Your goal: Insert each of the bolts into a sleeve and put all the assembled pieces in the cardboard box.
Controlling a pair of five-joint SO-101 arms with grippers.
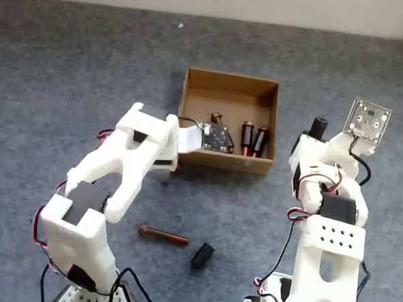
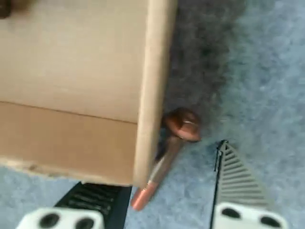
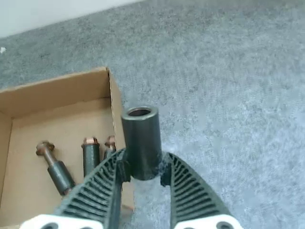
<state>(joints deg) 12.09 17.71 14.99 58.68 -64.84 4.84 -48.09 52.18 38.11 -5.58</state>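
Grey carpet covers the table. The cardboard box sits at centre, on the far side of both arm bases, open side up.

The left arm extends to the box's near-left corner. The left gripper has its fingers apart with nothing clamped. We see a corner bolt lying between the fingers. It touches the box's outer wall at that corner and is apart from the finger on the open-carpet side. Its long axis runs along the gripper's reach, with the head away from the palm and the tip toward it.

The right arm stands right of the box. The right gripper is clamped on a held sleeve, gripping the end nearer the palm. The sleeve juts past the fingertips, its axis in line with the fingers and its open bore facing away from the palm. In the high view it sits just right of the box's right wall.

Three assembled pieces lie on the box floor, side by side, with their long axes roughly near-far.

A loose bolt lies on the carpet on the near side of the box, between the arms. Its axis runs left-right with the head to the left. A loose sleeve lies just right of the bolt's tip and slightly nearer, apart from it. We note both are well apart from either gripper.
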